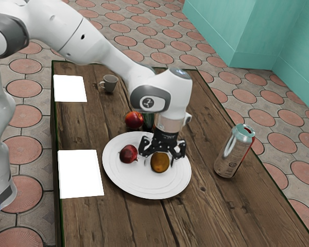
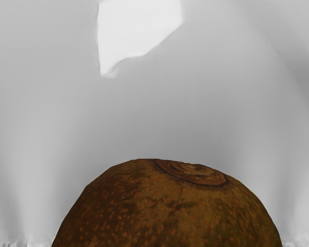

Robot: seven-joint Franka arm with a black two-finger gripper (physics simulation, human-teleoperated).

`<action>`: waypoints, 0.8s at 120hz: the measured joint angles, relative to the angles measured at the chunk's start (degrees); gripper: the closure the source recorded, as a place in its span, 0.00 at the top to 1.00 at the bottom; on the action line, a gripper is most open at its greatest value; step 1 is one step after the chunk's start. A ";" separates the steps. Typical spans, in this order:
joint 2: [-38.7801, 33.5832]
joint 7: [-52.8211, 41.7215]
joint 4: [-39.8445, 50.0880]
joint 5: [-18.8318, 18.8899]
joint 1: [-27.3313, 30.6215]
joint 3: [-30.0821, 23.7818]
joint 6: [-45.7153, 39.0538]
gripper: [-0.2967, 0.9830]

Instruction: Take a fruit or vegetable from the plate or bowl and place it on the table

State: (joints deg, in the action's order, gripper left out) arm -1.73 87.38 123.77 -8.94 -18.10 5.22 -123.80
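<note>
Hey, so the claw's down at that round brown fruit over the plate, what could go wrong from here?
The brown fruit is round, so it might slip or roll out of the claw. The dark red fruit sits close by on the same plate and could get nudged. And the tall can stands upright beside the plate, so a sideways swing that way might tip it.

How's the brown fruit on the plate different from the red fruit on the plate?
The brown fruit is speckled orange-brown, while the red fruit is deep red. The brown fruit sits beneath the gripper; the red fruit lies off to the side of it. Both are roundish and rest on the white plate.
</note>
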 joint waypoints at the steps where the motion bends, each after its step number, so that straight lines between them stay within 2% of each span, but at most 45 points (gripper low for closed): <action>1: 0.00 0.00 0.00 0.00 -0.03 -0.06 -0.02 0.77; 5: 0.03 0.00 0.00 -0.01 -0.21 -0.21 -0.09 0.76; 21: 0.00 0.92 0.16 0.46 -1.06 -0.24 -0.07 0.56; 40: 0.00 2.42 0.11 1.24 -0.65 -0.26 0.08 0.54; 55: -0.55 3.99 -2.48 6.41 -0.12 -0.36 0.72 0.52; 70: -0.20 4.94 -12.85 13.06 -0.64 -0.13 5.74 0.52; 96: 2.44 1.75 -19.82 19.83 -2.37 4.70 12.59 0.52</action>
State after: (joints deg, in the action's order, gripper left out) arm 0.71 89.13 103.95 10.90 -20.47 9.92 -111.21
